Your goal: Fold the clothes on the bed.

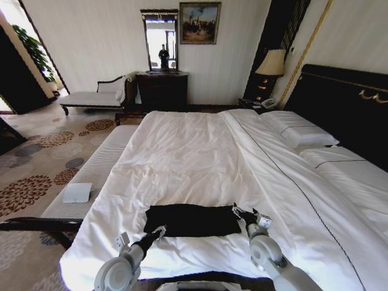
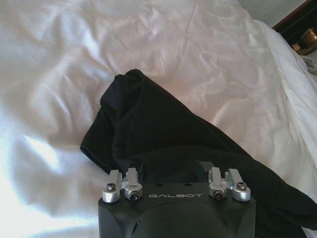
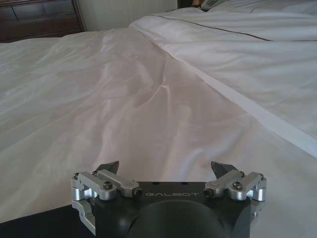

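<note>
On the left of the head view's lower edge, the left gripper [image 1: 159,231] sits at the near left corner of the black T-shirt [image 1: 191,219]. Its wrist view shows the fingers [image 2: 214,173] going down into dark, bunched cloth, but whether they pinch it cannot be told. The T-shirt lies as a flat dark rectangle in the lower centre of the frame, on the white duvet near the foot of the bed [image 1: 200,157]. To its right, the right gripper [image 1: 237,211] rests at the shirt's far right corner. In its wrist view the pincer [image 3: 167,171] is spread wide, the fingertips [image 3: 221,168] well apart over bare white sheet, with a sliver of black cloth at the lower left corner.
</note>
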